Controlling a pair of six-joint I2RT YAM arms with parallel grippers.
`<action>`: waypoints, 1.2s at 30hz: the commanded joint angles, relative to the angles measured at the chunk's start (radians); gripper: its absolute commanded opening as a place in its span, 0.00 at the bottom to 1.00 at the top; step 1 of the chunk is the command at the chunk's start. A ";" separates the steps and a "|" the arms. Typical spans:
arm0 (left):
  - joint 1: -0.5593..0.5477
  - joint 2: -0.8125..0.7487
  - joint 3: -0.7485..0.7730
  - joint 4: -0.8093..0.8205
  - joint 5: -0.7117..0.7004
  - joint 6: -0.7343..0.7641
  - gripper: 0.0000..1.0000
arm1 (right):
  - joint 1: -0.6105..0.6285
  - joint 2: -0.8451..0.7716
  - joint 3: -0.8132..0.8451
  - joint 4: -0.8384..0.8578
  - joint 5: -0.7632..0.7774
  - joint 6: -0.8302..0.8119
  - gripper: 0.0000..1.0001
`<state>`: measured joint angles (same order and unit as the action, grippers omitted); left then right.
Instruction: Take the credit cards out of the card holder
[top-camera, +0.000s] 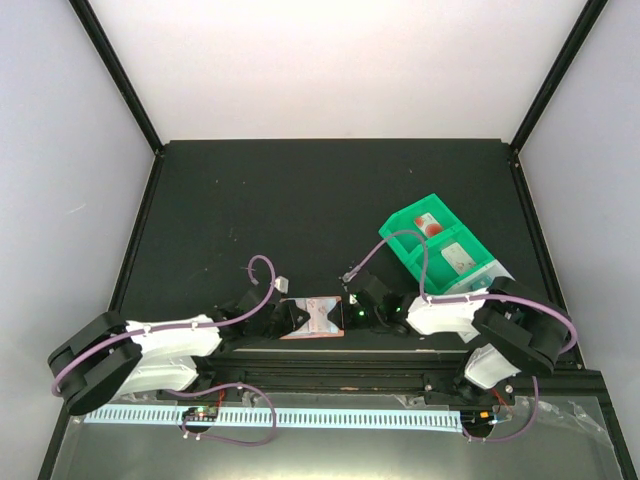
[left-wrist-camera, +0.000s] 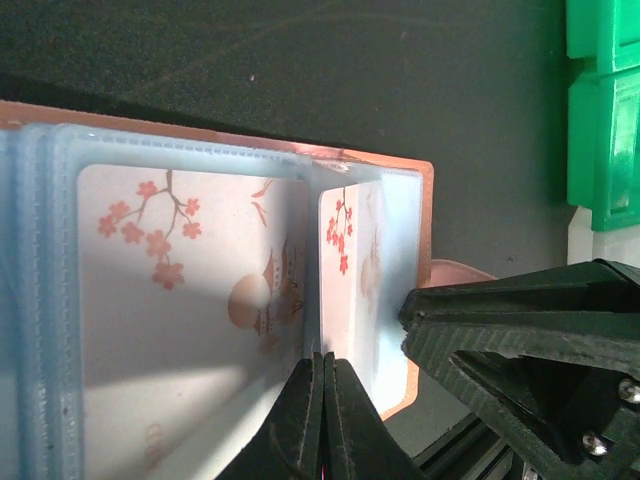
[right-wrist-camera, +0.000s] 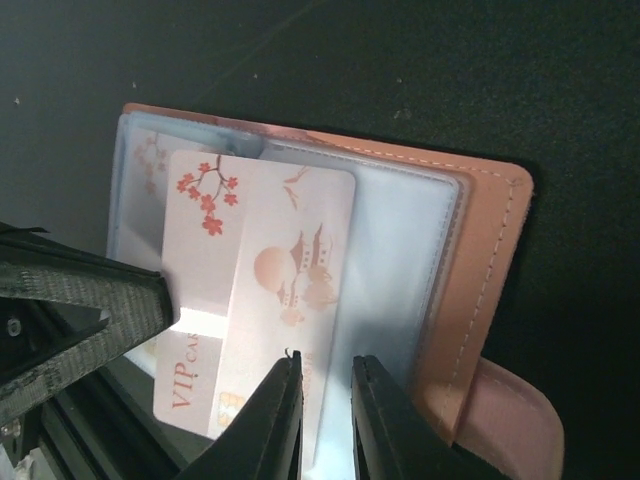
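The salmon-orange card holder (top-camera: 315, 318) lies open between both grippers near the table's front edge. My left gripper (top-camera: 292, 315) is shut (left-wrist-camera: 322, 362) on the edge of a white card in the holder (left-wrist-camera: 425, 200). White credit cards with red blossoms (left-wrist-camera: 190, 290) sit in the pockets. In the right wrist view a white blossom card (right-wrist-camera: 250, 290) marked VIP sticks partly out of a pocket of the holder (right-wrist-camera: 490, 250). My right gripper (top-camera: 352, 312) has its jaws a narrow gap apart (right-wrist-camera: 325, 368), and the card's edge runs into that gap.
A green plastic bin (top-camera: 404, 244) stands at the right behind the right arm, with two pale cards (top-camera: 430, 222) inside. The holder's pink snap tab (right-wrist-camera: 510, 420) hangs at its right. A black frame rail (top-camera: 330, 362) runs along the table's front.
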<state>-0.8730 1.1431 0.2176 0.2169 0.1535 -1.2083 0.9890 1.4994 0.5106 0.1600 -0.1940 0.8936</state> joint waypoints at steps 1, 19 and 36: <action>-0.006 0.020 0.012 0.008 0.013 0.014 0.02 | 0.006 0.061 0.006 0.057 -0.019 0.002 0.14; -0.008 0.064 0.010 0.122 0.048 0.013 0.03 | 0.006 0.089 -0.039 0.086 -0.025 0.026 0.11; -0.007 -0.121 -0.057 -0.013 -0.074 -0.017 0.01 | 0.006 0.062 -0.047 0.077 -0.002 -0.010 0.11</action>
<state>-0.8768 1.0710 0.1757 0.2569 0.1413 -1.2095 0.9890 1.5711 0.4953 0.2932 -0.2268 0.9142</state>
